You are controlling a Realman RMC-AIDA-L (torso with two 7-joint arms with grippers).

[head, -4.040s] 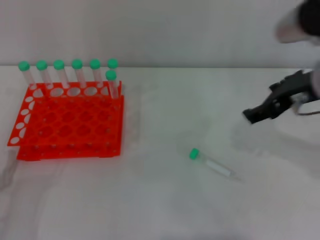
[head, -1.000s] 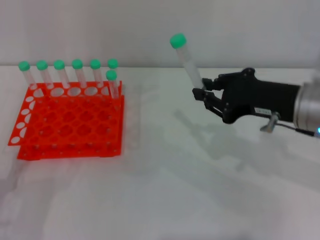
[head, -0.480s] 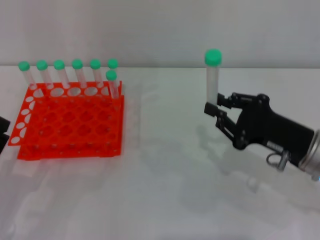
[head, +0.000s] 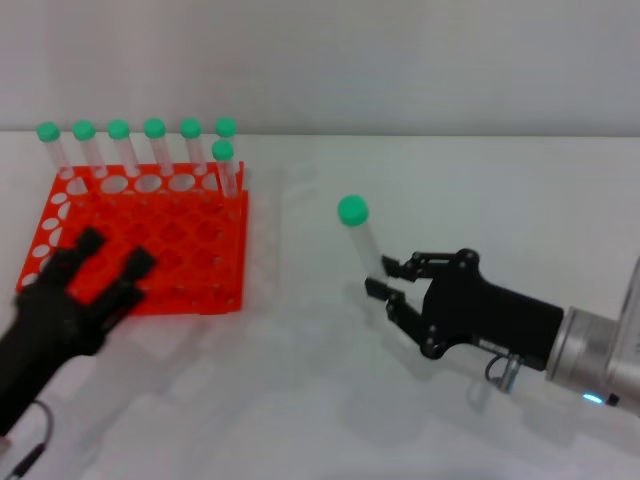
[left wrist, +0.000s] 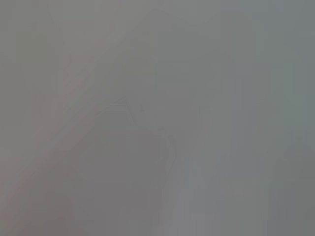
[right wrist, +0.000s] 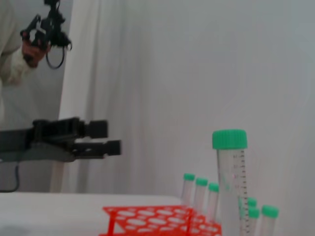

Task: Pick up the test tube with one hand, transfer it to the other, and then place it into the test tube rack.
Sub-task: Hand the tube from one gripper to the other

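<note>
My right gripper (head: 386,286) is shut on the lower end of the test tube (head: 364,245) and holds it upright above the table, right of the rack. Its green cap (head: 352,210) is on top. In the right wrist view the held tube (right wrist: 229,187) stands close by. My left gripper (head: 112,256) is open and empty, hovering over the front left of the orange-red rack (head: 190,250). It also shows farther off in the right wrist view (right wrist: 101,138). The left wrist view is plain grey and shows nothing.
Several alike green-capped tubes (head: 153,145) stand along the rack's back row. The rack (right wrist: 157,219) and those tubes (right wrist: 199,196) also show in the right wrist view. The white table (head: 300,400) spreads between the grippers. A person's hand (right wrist: 34,49) shows far off.
The tube lay on the table four seconds ago; now my right gripper holds it and has carried it left and up. My left arm has come in over the rack's front left.
</note>
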